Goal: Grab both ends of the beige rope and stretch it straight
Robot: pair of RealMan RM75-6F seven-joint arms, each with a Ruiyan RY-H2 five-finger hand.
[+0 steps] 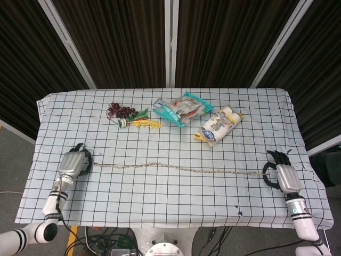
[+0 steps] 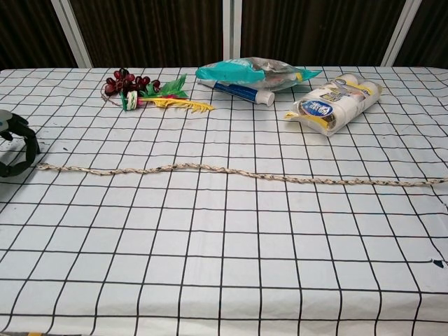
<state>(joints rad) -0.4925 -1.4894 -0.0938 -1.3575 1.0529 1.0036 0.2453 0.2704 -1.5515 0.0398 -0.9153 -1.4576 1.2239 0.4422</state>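
Dark ribbed panels with pale metal uprights close off the top of both views, and below them a counter (image 1: 160,202) under a white cloth with a black grid fills the frame. Along its upper middle lie four things well apart from the rope: a bunch of dark red artificial grapes with green leaves and a yellow stem (image 1: 130,116), a teal and clear plastic bag of packets (image 1: 180,109), a blue tube with a white cap under the bag, and a clear wrapped pack of white rolls with a blue and yellow label (image 1: 217,125). None of them lies across the rope's line. The thin beige braided rope (image 1: 176,169) lies on the cloth across the middle of the frame from left to right, slightly wavy, sloping a little lower toward the right. In the chest view only a dark edge of the left hand (image 2: 15,148) shows at the left border, and the rope's right end runs out of the frame. The left hand (image 1: 74,161) sits at the rope's left end with its dark fingers curled; in the chest view the rope tip lies on the cloth just beside it. The right hand (image 1: 282,173) is at the right end, fingers curled, and whether either hand grips the rope I cannot tell.
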